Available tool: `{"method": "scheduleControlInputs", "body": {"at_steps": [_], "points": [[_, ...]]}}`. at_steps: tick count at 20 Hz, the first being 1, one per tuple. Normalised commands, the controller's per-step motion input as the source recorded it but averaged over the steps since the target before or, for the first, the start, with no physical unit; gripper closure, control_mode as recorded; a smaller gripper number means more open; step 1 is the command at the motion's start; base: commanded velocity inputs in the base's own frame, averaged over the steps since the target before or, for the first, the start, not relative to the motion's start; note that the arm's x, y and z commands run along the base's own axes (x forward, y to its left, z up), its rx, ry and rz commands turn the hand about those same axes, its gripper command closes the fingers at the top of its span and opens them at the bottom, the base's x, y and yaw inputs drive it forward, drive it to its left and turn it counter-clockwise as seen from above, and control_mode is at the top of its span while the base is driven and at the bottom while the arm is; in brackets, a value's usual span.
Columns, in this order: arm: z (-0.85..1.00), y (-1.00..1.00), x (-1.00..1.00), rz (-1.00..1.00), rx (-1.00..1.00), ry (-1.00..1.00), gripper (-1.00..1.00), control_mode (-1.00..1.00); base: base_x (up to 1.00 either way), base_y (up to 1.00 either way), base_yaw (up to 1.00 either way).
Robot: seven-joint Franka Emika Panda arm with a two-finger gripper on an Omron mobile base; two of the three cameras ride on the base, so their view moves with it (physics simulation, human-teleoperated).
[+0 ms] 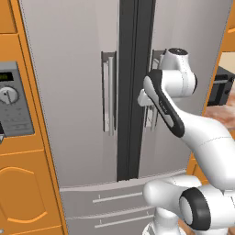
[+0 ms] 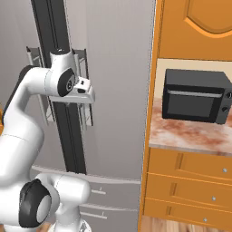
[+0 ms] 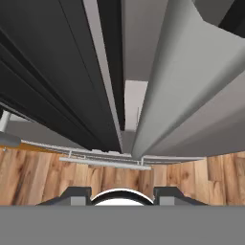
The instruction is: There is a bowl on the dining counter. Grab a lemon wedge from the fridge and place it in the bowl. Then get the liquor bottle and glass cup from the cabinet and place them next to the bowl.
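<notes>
Gripper [image 2: 89, 93] at right fridge door handle [image 3: 182, 72], jaw state unclear. Fridge [image 1: 69, 92]: two doors shut, two handles, two drawers below. One microwave [image 2: 197, 96] on counter [image 2: 190, 133] rightward.

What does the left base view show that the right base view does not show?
The left base view alone shows the wall oven's control panel, the orange panel below it and the left door handle's full length. The right base view shows more of the black microwave, the marble counter and the orange drawers. Both show the closed fridge doors, the freezer drawers and the gripper at the right door handle.
</notes>
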Motion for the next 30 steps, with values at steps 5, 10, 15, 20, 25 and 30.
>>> {"method": "scheduleControlInputs", "body": {"at_steps": [5,10,15,20,25,30], "points": [[-0.01,0.0,-0.07,0.0,0.0,0.0,-1.0,-1.0,0.0,0.0,0.0],[-0.07,0.0,-0.29,0.01,0.0,-0.21,-1.0,-1.0,0.0,0.0,0.0],[-0.27,0.05,-0.1,0.0,0.0,-0.23,-1.0,-1.0,0.0,0.0,0.0],[-0.38,0.02,0.0,0.0,0.0,-0.16,-1.0,-1.0,0.0,0.0,0.0],[-0.07,0.04,0.0,0.0,0.0,-0.04,-1.0,1.0,-0.18,0.05,0.0],[0.0,0.0,0.0,0.0,0.0,0.0,-1.0,1.0,-0.7,0.03,0.0]]}}
